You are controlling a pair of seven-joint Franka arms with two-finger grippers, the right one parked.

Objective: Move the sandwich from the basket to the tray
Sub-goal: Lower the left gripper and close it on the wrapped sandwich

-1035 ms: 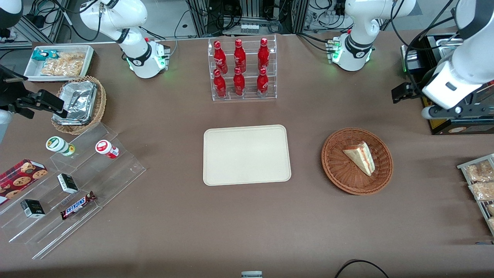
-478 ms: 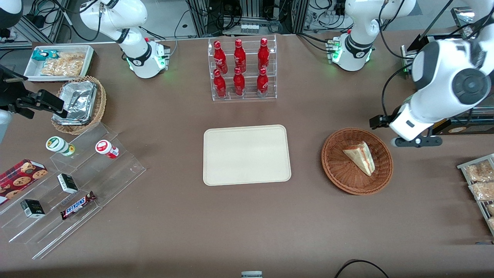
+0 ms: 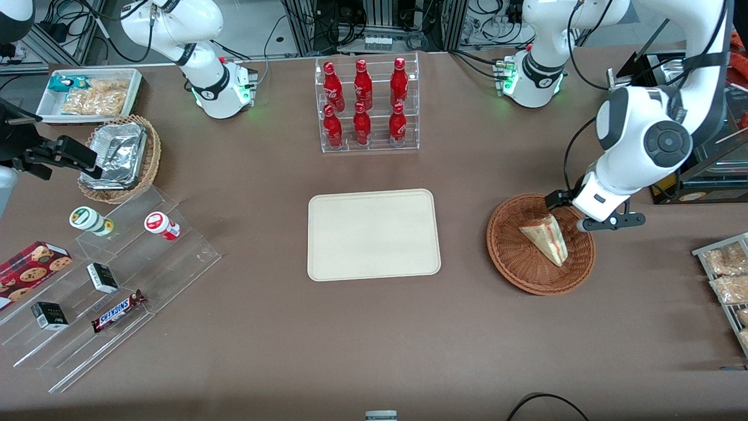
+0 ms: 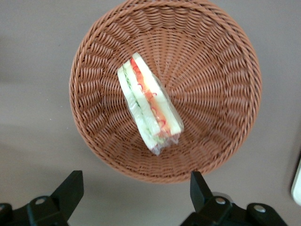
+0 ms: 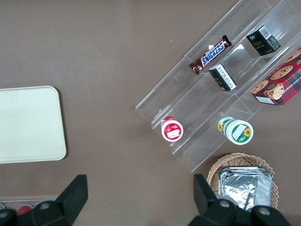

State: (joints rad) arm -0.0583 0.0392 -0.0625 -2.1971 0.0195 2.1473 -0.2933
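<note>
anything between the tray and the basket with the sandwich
No, only bare brown tablecloth lies between the tray and the basket, as the front view shows. The sandwich is in the basket, and the open gripper hangs above the basket's rim.

You have a brown tabletop [image 3: 263, 339] with the tray [image 3: 373, 234] lying flat near its middle and the basket [image 3: 540, 244] beside it toward the working arm's end, the gripper [image 3: 575, 215] hanging above the basket's rim with its fingers spread apart. Farther from the front camera than the tray stands a clear rack [image 3: 368, 105] of red bottles. Toward the parked arm's end you see a clear stepped stand [image 3: 111, 292], a tan basket [image 3: 121, 158] with foil and a white bin [image 3: 90, 93] of snacks.
</note>
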